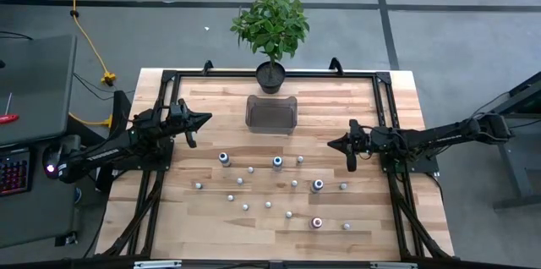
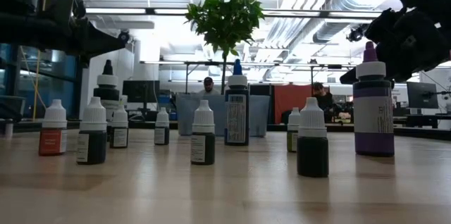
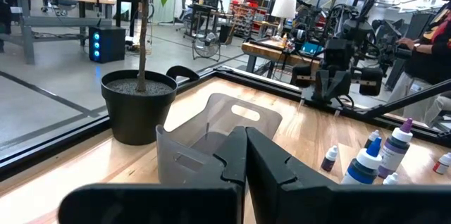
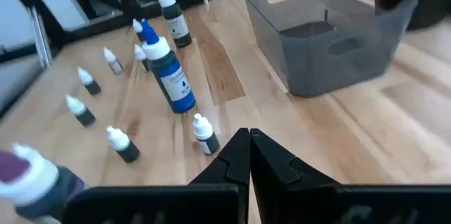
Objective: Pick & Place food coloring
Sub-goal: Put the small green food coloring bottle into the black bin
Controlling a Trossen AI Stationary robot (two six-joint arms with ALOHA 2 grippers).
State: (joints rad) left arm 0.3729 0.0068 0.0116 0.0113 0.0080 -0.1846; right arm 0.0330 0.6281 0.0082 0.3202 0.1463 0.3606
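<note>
Several tiny food coloring bottles (image 1: 277,161) stand upright on their bases, scattered over the near half of the wooden table; caps are whitish, blue, red or purple. The low view shows them in a row, with a tall blue-capped one (image 2: 237,111) and a purple one (image 2: 373,108). My left gripper (image 1: 206,119) hovers shut above the table, left of the clear bin (image 1: 271,113). My right gripper (image 1: 332,143) hovers shut, right of the bottles. In the right wrist view a blue-capped bottle (image 4: 169,76) stands ahead of the shut fingers (image 4: 250,146). The left wrist view looks over the shut fingers (image 3: 245,146) at the bin (image 3: 211,132).
A potted plant (image 1: 270,73) stands at the table's far edge, just behind the bin. A black frame (image 1: 385,108) runs along the table's far, left and right sides. People sit at desks in the room beyond (image 2: 208,84). Bare wood lies between the bin and the bottles.
</note>
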